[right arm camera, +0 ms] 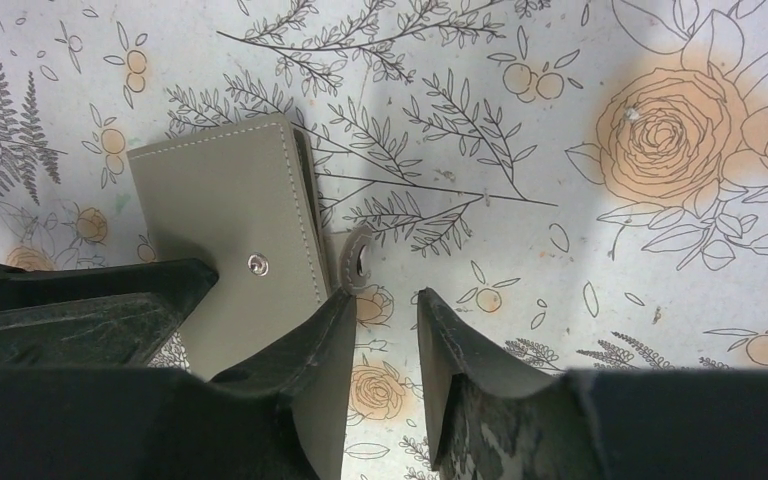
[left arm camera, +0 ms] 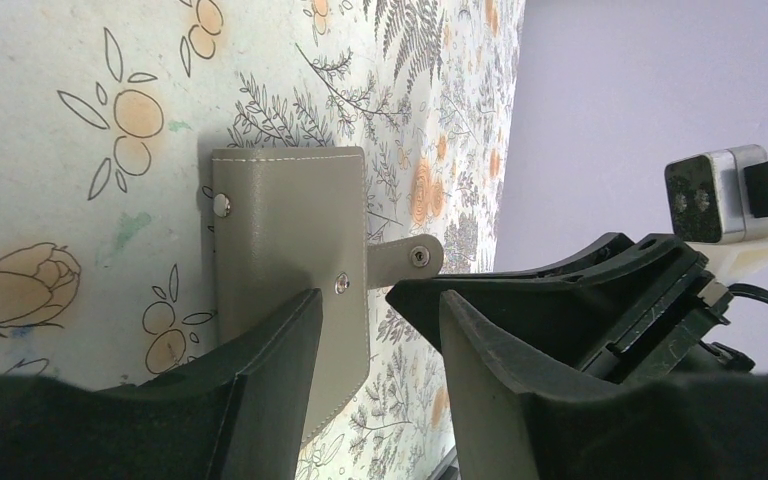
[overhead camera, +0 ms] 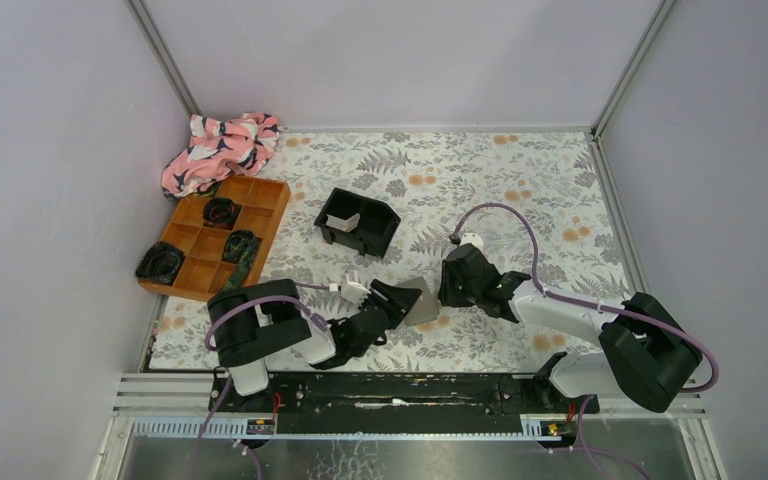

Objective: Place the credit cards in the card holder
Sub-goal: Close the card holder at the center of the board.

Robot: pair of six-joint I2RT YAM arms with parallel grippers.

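The card holder (overhead camera: 422,302) is a closed grey-taupe wallet on the flowered mat between my two grippers. In the left wrist view the card holder (left arm camera: 280,230) shows its snap tab (left arm camera: 407,258) sticking out to the right. My left gripper (overhead camera: 400,297) is open, with one finger (left arm camera: 260,370) over the holder's near edge. My right gripper (overhead camera: 447,290) is open a little and its finger (right arm camera: 325,345) touches the tab (right arm camera: 360,258). The holder (right arm camera: 225,210) lies left of it. A pale card (overhead camera: 344,221) stands in the black tray (overhead camera: 380,232).
An orange compartment tray (overhead camera: 265,200) holding dark items sits at the left. A pink patterned cloth (overhead camera: 222,148) lies in the far left corner. Grey walls close in the mat on three sides. The left gripper's finger (right arm camera: 80,300) reaches into the right wrist view.
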